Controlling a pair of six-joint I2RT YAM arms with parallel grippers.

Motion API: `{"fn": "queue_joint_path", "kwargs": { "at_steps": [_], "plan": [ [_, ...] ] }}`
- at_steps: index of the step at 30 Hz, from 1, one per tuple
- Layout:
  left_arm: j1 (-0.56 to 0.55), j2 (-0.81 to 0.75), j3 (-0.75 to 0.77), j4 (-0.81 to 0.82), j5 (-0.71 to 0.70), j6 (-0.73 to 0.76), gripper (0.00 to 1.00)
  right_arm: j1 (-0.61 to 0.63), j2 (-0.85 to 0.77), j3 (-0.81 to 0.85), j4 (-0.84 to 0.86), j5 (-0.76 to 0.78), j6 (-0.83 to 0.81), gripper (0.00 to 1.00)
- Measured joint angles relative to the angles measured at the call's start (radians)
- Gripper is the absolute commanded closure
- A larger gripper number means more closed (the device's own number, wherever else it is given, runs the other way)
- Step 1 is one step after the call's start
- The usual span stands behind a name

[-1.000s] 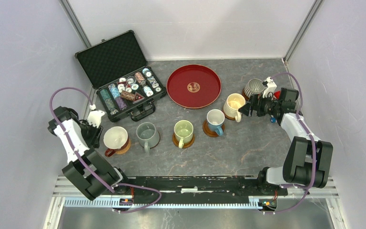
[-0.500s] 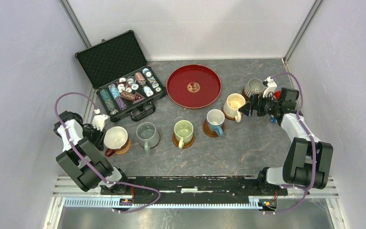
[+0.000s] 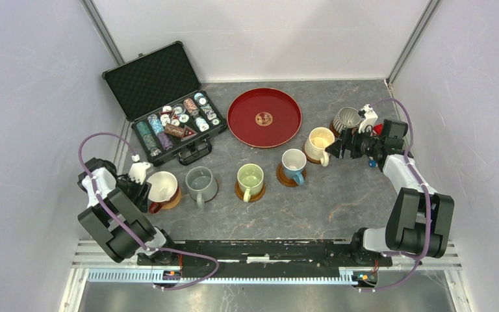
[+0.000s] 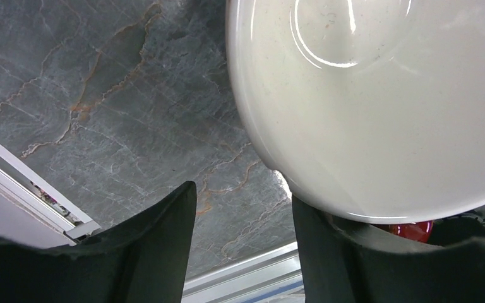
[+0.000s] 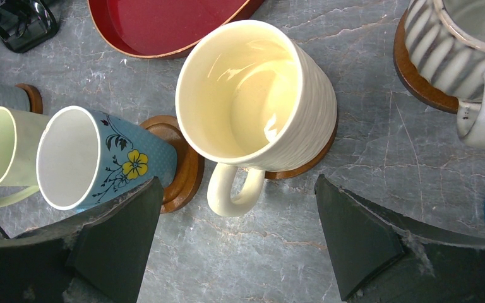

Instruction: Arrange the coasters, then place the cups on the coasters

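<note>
All 6 handled ceramic mugs stand on round brown wooden coasters in a curved row across the grey marbled counter. The left claw sits partly open just beside the white-inside reddish mug, holding nothing. The right claw gapes wide and empty by the cream-yellow mug.

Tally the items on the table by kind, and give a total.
Mugs: 6
Coasters: 6
Red tray: 1
Poker chip case: 1
Total: 14
</note>
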Motion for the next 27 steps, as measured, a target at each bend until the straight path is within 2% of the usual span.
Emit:
{"fn": "queue_joint_path", "kwargs": {
  "at_steps": [8, 21, 27],
  "plan": [
    [0.052, -0.028, -0.002, -0.031, 0.029, 0.000, 0.23, 0.000, 0.000, 0.000, 0.000, 0.000, 0.000, 0.02],
    [0.060, -0.097, -0.005, -0.125, 0.093, 0.002, 0.17, 0.000, 0.000, 0.000, 0.000, 0.000, -0.002, 0.02],
    [0.060, -0.117, -0.006, -0.151, 0.100, 0.003, 0.09, 0.000, 0.000, 0.000, 0.000, 0.000, -0.002, 0.02]
  ]
}}
